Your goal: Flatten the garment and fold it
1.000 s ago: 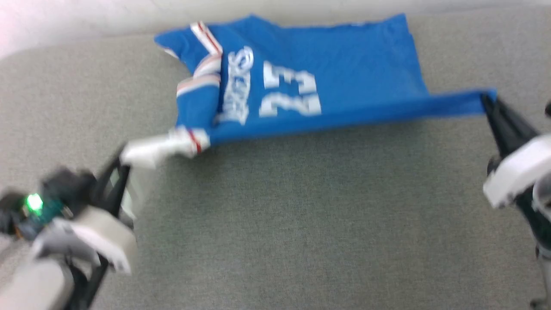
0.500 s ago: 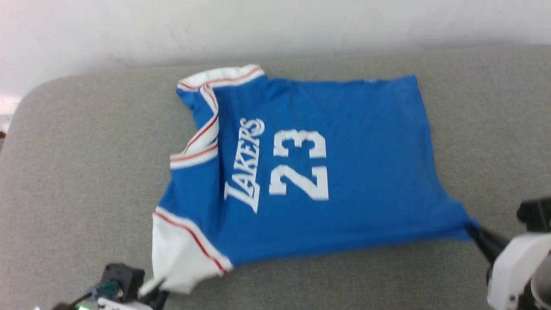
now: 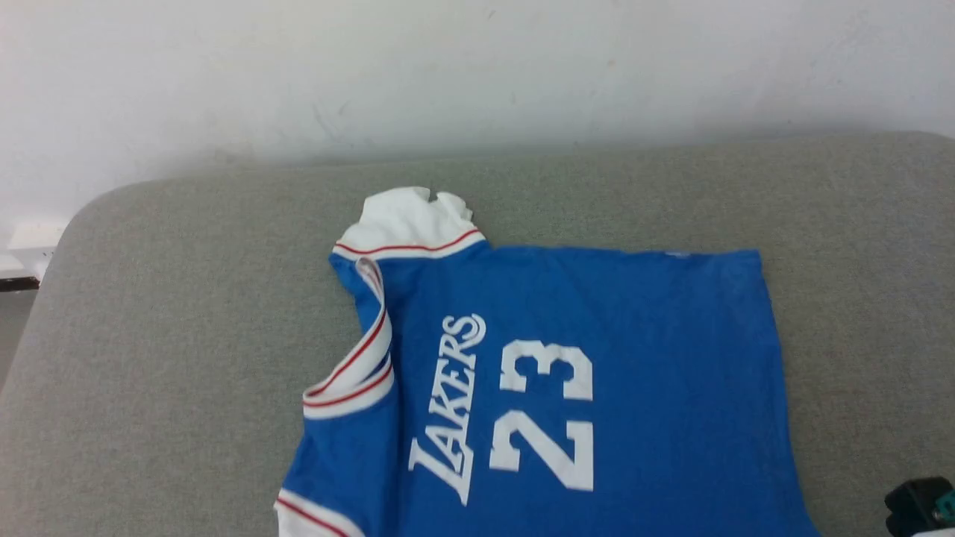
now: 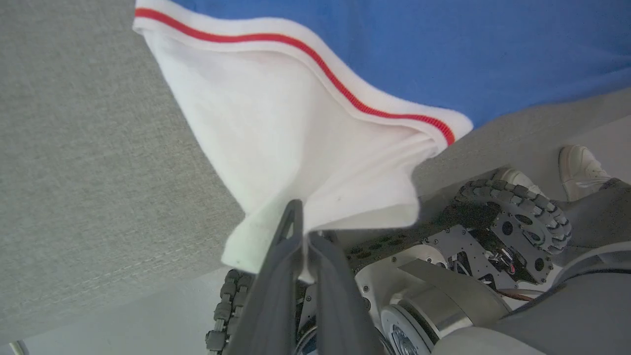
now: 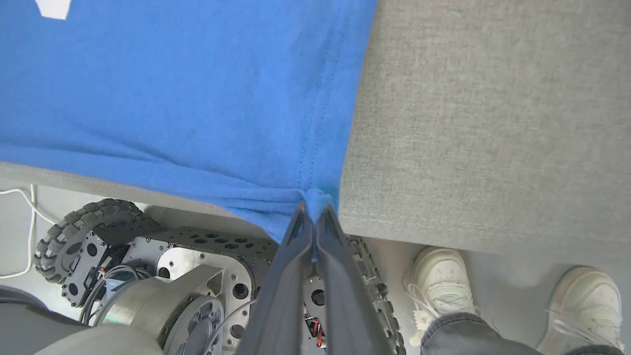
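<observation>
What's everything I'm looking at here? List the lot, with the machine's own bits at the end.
jersey: one, blue with white sleeves and red trim, spread lettering-up on the pad
pad: one, grey, under the jersey, in front of the wall
wall: one, white, behind the pad
shoes: two, white, on a person's feet on the floor by the robot's base
cable: one, white, on the floor beside the base
wheels: two in sight, dark grey, on the robot's base below the pad's edge
left pincer: one, dark, shut on the jersey's white sleeve
right pincer: one, dark, shut on the jersey's blue hem corner
</observation>
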{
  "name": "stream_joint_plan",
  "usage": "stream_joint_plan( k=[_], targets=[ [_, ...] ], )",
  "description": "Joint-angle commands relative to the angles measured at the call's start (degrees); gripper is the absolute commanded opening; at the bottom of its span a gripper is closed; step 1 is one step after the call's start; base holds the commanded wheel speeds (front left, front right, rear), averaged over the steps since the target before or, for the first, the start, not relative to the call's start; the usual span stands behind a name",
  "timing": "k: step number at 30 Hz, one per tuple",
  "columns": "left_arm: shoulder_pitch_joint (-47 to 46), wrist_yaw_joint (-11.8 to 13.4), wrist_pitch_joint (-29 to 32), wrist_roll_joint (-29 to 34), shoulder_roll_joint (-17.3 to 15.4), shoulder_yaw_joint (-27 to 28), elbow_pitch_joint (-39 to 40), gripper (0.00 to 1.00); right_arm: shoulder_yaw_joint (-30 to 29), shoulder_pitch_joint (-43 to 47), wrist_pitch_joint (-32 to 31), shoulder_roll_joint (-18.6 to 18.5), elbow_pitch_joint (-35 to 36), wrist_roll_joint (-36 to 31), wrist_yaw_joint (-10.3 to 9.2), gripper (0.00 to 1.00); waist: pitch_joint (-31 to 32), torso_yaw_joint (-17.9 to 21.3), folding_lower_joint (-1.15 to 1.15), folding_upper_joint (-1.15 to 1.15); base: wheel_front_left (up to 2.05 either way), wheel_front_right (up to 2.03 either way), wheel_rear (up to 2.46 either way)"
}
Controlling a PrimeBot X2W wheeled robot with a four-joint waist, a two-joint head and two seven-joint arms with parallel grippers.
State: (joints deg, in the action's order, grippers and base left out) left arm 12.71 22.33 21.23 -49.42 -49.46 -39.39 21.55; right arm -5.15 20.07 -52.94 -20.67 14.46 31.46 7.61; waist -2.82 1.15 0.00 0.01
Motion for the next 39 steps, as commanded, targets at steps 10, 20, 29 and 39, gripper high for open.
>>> stream_joint_plan(
  k=[10,20,29,39],
  targets=[
    [2.99,2.84,1.32,-0.47,-2.91,0.13,3.59,0.00,-3.74,3.94,-2.92,2.94,5.36,-0.31,-0.12,0.00,2.28,0.43,0.00,-0.01,0.00,0.00,0.00],
    [-3.75,4.93,-3.42,12.08,-6.78,1.89,4.88,0.00,-3.25,-0.91,9.61,1.70,5.47,-2.96,-0.12,0.00,0.76,0.50,0.00,-0.01,0.00,0.00,0.00],
    [-16.55,-0.97,-4.74,22.93,-6.19,0.51,2.83,0.00,-3.14,-7.01,15.71,0.71,3.88,-5.31,-0.12,0.00,-5.17,0.96,0.00,-0.01,0.00,0.00,0.00],
    [-30.53,-8.64,-9.55,27.16,0.76,-0.63,-7.97,0.00,1.24,-19.40,18.27,-1.48,-1.41,-6.85,-0.12,0.00,-13.49,2.93,0.00,-0.01,0.00,0.00,0.00]
  ],
)
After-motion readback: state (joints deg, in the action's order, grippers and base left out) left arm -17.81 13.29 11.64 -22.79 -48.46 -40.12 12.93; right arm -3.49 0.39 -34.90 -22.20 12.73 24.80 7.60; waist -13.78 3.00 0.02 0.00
